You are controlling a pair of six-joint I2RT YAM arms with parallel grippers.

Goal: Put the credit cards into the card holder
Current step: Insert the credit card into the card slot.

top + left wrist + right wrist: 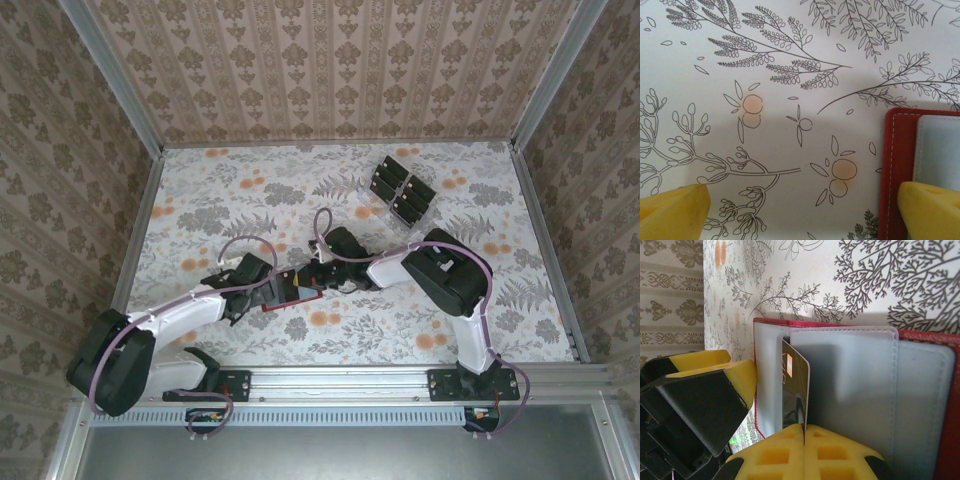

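The red card holder (292, 298) lies open on the flowered table, its pale inner pockets (865, 390) facing up. My right gripper (804, 432) is shut on one dark credit card (796, 385), held on edge with its far end at the pocket nearest the holder's left side. My left gripper (802, 215) is open, and its right fingertip (930, 210) is over the holder's red stitched edge (897, 165), while the other fingertip hangs over bare table. In the top view the left gripper (262, 290) and the right gripper (325, 278) meet at the holder.
More dark credit cards (402, 188) stand in a clear rack at the back right of the table. Patterned walls close the table on three sides, and a metal rail (340, 380) runs along the near edge. The left gripper's black and yellow finger (715, 390) is close beside the held card.
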